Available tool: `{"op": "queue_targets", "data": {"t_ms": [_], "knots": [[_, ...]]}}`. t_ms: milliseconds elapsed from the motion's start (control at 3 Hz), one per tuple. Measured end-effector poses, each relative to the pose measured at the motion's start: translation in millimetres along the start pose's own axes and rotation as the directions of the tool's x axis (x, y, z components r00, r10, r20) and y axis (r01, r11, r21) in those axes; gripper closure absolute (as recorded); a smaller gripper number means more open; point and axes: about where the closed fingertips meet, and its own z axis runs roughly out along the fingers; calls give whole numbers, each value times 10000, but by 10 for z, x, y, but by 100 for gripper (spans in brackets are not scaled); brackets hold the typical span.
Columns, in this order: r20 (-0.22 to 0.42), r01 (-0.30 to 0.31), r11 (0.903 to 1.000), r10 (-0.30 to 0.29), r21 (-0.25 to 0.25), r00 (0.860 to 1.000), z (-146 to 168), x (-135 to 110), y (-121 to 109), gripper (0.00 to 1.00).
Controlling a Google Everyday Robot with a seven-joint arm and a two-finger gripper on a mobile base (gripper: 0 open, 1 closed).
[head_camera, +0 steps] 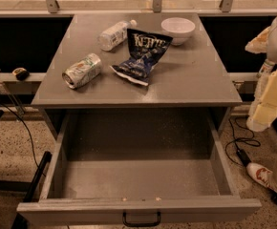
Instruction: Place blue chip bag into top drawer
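Note:
The blue chip bag (143,55) lies crinkled on the grey table top (196,80), near its middle, with white "Kettle" lettering facing up. The top drawer (138,175) is pulled wide open below the table's front edge and nothing lies in it. Its black handle (141,219) shows on the front panel. My gripper (263,112) hangs at the right edge of the view, beside the table's right front corner, well apart from the bag and holding nothing I can see.
A crushed silver-green can (82,70) lies left of the bag. A clear plastic bottle (114,34) lies behind it and a white bowl (177,29) stands at the back right. Cables (239,142) run on the floor to the right.

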Motion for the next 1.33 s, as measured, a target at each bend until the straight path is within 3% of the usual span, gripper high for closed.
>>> {"op": "queue_targets", "data": {"t_ms": [333, 667, 1000, 1333], "knots": [[1, 0, 10000, 0, 0, 10000, 0, 0, 0, 0], [809, -90, 9999, 95, -69, 9967, 182, -109, -177, 0], [1623, -284, 9989, 343, -384, 9861, 543, -408, -592, 0], [2822, -629, 9975, 698, -334, 9568, 727, -785, -1046, 0]]}}
